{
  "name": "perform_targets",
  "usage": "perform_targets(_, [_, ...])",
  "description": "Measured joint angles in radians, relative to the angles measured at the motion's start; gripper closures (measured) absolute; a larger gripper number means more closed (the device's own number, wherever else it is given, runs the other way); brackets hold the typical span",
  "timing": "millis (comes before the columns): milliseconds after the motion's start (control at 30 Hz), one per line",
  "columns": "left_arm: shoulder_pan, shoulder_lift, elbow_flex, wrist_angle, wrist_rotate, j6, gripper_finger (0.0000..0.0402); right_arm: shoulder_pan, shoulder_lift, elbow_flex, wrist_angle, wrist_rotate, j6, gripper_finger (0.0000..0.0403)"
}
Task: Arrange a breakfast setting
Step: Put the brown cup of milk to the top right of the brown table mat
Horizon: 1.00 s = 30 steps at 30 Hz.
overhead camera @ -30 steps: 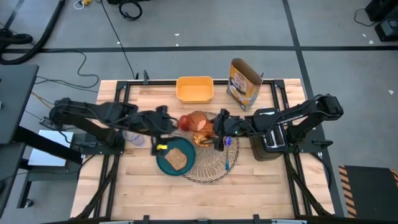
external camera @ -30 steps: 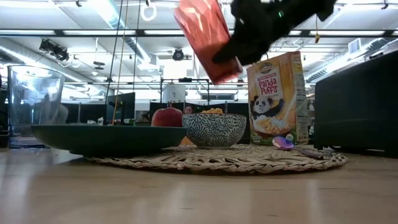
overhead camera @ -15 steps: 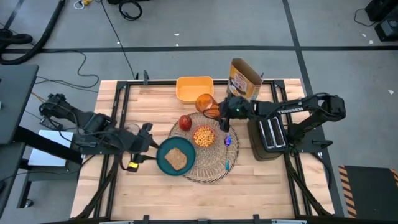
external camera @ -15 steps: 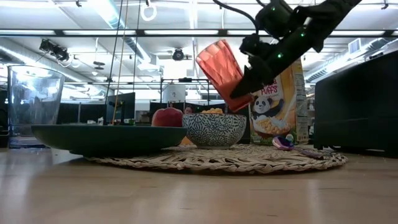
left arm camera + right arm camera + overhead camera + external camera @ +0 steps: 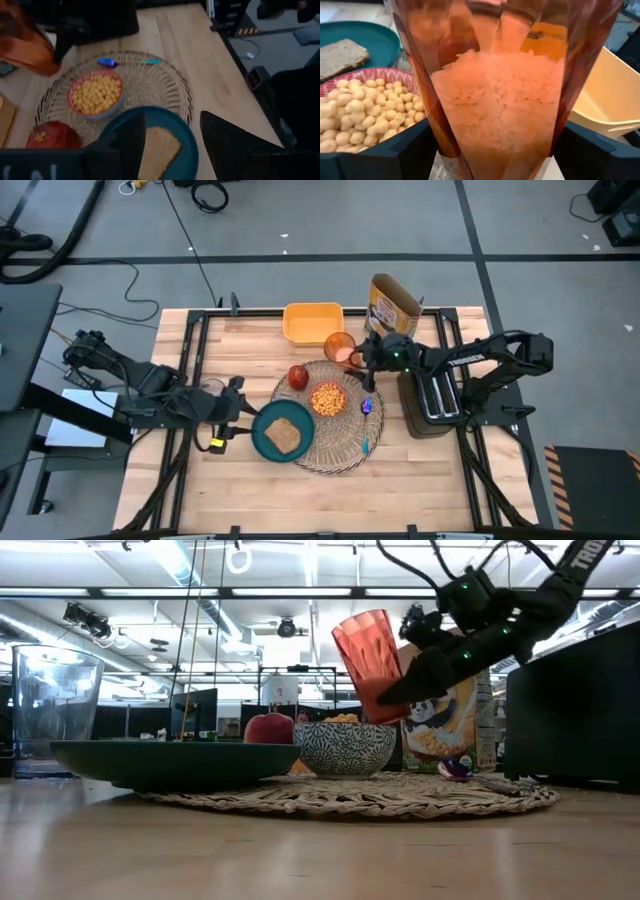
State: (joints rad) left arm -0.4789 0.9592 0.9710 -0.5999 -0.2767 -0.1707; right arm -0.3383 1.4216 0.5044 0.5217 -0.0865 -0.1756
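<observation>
- Your right gripper [image 5: 362, 356] is clamped on the orange translucent cup [image 5: 340, 347], its fingers [image 5: 375, 157] pressed against either side of the ribbed wall; the low view shows the cup tilted and lifted clear of the table, hanging above and behind the pink bowl [image 5: 344, 747].
- Just to the left of those jaws sits the bowl, filled with round yellow cereal, on the round woven straw placemat [image 5: 345, 448]. Past the cup's far side lies the yellow tub [image 5: 313, 323]; beside that stands a cereal box [image 5: 392, 310].
- Your left gripper [image 5: 232, 420] hovers with jaws apart and nothing between them, just off the edge of the teal plate [image 5: 263, 442].
- Right in front of the open left jaws is the plate, carrying the toast slice [image 5: 159, 150]. It overlaps the mat's rim.
- Farther out from the left jaws, the red apple [image 5: 54, 136] rests on the mat next to the bowl, and the small blue utensil [image 5: 127, 61] lies at the mat's far edge.
- The black toaster [image 5: 432, 395] stands beneath your right arm, beside the mat.
</observation>
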Motion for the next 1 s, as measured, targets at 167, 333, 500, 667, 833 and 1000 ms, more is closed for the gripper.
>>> perform_targets(167, [0.0, 0.0, 0.0, 0.06, -0.041, 0.064, 0.0207, 0.006, 0.0, -0.017, 0.056, 0.063, 0.038, 0.0065])
perform_targets(333, [0.0, 0.0, 0.0, 0.136, -0.079, 0.155, 0.0207, 0.051, 0.0, -0.003, 0.067, 0.179, 0.094, 0.0065])
perform_targets(500, [0.02, 0.0, 0.0, 0.179, -0.086, 0.209, 0.0207, 0.113, 0.0, 0.048, 0.025, 0.323, 0.14, 0.0065])
perform_targets(667, [0.04, 0.0, 0.0, 0.172, -0.087, 0.209, 0.0207, 0.203, 0.0, 0.096, -0.049, 0.528, 0.222, 0.0065])
perform_targets(833, [0.039, 0.0, 0.0, 0.151, -0.086, 0.209, 0.0207, 0.308, 0.0, 0.096, -0.042, 0.811, 0.365, 0.0065])
perform_targets(1000, [0.039, 0.0, 0.0, 0.13, -0.086, 0.21, 0.0207, 0.4, 0.0, 0.096, -0.051, 1.045, 0.488, 0.0065])
